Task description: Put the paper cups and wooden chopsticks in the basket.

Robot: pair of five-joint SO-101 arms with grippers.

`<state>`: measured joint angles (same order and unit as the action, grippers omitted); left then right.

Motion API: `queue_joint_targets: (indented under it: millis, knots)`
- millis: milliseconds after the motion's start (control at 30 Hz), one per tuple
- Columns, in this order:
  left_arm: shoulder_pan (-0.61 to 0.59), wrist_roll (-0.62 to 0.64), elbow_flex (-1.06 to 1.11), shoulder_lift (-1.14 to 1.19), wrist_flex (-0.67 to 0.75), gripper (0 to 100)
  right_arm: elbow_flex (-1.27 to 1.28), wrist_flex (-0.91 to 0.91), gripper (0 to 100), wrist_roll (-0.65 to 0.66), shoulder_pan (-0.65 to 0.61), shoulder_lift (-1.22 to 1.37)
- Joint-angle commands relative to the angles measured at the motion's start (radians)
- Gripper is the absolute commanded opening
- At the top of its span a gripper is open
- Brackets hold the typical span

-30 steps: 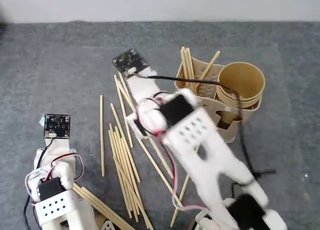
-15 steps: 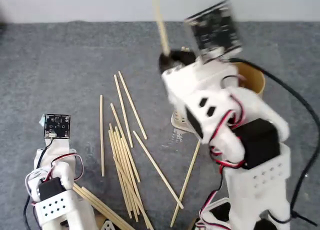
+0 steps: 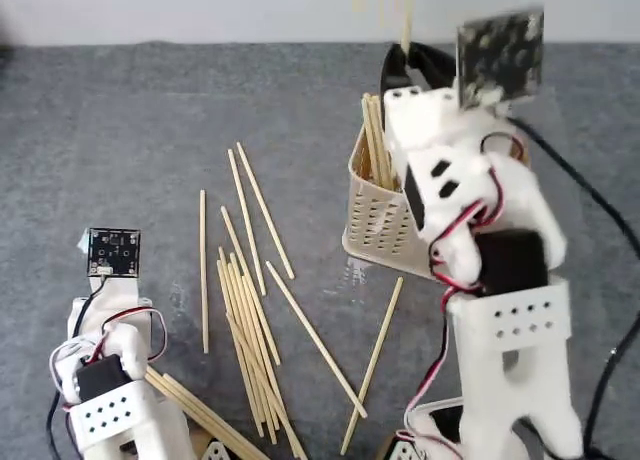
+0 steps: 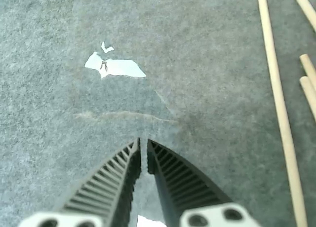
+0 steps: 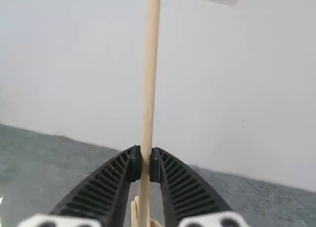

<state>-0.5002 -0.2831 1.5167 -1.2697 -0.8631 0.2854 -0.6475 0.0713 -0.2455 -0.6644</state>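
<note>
Pinching a pale wooden chopstick [image 5: 150, 64] upright in tightly closed jaws, the right gripper [image 5: 142, 160] hangs above the beige perforated basket [image 3: 375, 225] just beneath; lower the tip inside the rim before releasing.

Your right arm [image 3: 495, 280] stands tall, wrist tipped upward, and the right gripper [image 5: 143, 155] pinches a chopstick [image 5: 150, 64] upright between its jaws. Your left arm [image 3: 105, 390] sits folded low (close to its base), left gripper [image 4: 143, 144] closed, tips nearly touching, pointing downward.
</note>
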Motion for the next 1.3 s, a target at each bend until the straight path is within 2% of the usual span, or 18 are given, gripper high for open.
queue_joint_targets:
  millis: [0,100,200,333,467,633,800,933,1033,1267]
  knots:
    - [0.005,-0.008,-0.010,-0.009,0.020,3,0.186,0.166,0.8,0.071,0.008,-0.108]
    - [0.006,-0.008,-0.010,-0.009,0.020,3,0.298,0.220,0.8,0.078,0.012,-0.150]
    - [0.006,-0.008,-0.008,-0.009,0.020,3,0.325,0.188,1.3,0.078,0.010,-0.163]
    - [0.006,-0.008,-0.008,-0.009,0.020,3,0.264,0.081,12.5,0.025,0.008,-0.165]
    - [0.006,-0.008,-0.008,-0.009,0.020,3,0.126,-0.093,15.0,-0.021,-0.001,-0.163]
    - [0.006,-0.008,-0.008,-0.009,0.020,3,0.002,-0.386,15.0,-0.021,-0.096,-0.163]
    - [0.008,-0.008,-0.008,-0.009,0.020,3,0.014,-0.601,15.0,-0.064,-0.226,-0.160]
    - [0.008,-0.008,-0.008,-0.009,0.020,3,0.118,-0.610,15.0,-0.107,-0.323,-0.159]
    - [0.008,-0.008,-0.008,-0.009,0.020,3,0.199,-0.545,15.0,-0.109,-0.380,-0.116]
    - [0.008,-0.008,-0.008,-0.009,0.020,3,0.192,-0.440,15.4,-0.109,-0.412,0.194]
